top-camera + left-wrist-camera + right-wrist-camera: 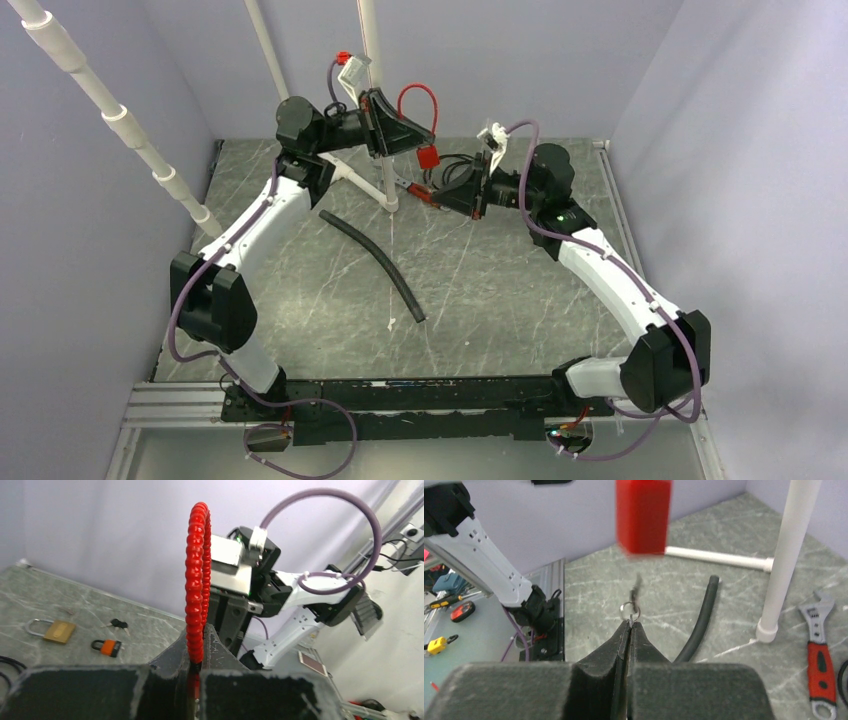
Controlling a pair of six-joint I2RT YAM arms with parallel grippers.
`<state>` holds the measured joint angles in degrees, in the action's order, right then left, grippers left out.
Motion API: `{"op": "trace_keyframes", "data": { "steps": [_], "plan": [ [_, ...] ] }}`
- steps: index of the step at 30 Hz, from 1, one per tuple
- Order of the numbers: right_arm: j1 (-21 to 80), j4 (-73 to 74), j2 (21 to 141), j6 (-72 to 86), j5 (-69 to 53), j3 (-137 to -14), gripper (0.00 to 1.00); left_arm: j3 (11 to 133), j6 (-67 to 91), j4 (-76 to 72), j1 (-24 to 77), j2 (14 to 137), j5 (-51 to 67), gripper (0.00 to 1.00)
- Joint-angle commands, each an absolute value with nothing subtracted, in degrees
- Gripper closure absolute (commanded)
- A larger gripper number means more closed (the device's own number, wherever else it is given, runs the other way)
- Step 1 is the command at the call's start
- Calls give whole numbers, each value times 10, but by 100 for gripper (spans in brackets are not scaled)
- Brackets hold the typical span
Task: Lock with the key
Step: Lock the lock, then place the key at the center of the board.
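My left gripper [400,128] is shut on the red ribbed cable shackle [197,580] of a red padlock and holds it high at the back of the table. Its fingers [220,647] pinch the cable near its lower end. The red lock body [429,158] hangs below the loop and shows at the top of the right wrist view [644,515]. My right gripper [629,626] is shut on a key ring [630,610]. The small key [637,587] points up toward the lock body's underside, a short gap below it. In the top view the right gripper [452,190] sits just under the lock.
A black hose [375,262] lies mid-table. A white pipe stand [385,150] rises beside the lock. A red-handled wrench [819,655] lies near its foot. A brass padlock [55,630], a small orange padlock [107,646] and spare keys [119,625] lie on the table.
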<state>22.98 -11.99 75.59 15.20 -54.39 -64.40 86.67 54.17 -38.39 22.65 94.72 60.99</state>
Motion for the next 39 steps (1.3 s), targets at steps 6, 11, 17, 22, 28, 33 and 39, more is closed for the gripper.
{"op": "trace_keyframes", "data": {
  "steps": [6, 11, 17, 22, 28, 33, 39],
  "plan": [
    [195, 21, 684, 53, -527, -571, 100, 904, 484, -371, 196, 955, 575, 100],
    [95, 204, 671, -74, -502, -598, 100, 870, 377, -255, 201, 932, 581, 100],
    [-56, 428, 668, -265, -466, -609, 100, 822, 243, -133, 226, 899, 574, 100],
    [-167, 523, 691, -374, -421, -605, 100, 802, 183, -69, 259, 895, 562, 100],
    [-268, 569, 740, -446, -355, -585, 100, 784, 160, -36, 278, 897, 544, 100],
    [-299, 504, 781, -441, -293, -547, 100, 768, 167, -42, 284, 901, 543, 100],
    [-301, 461, 834, -421, -255, -527, 100, 749, 177, -40, 288, 908, 542, 100]
  ]
}}
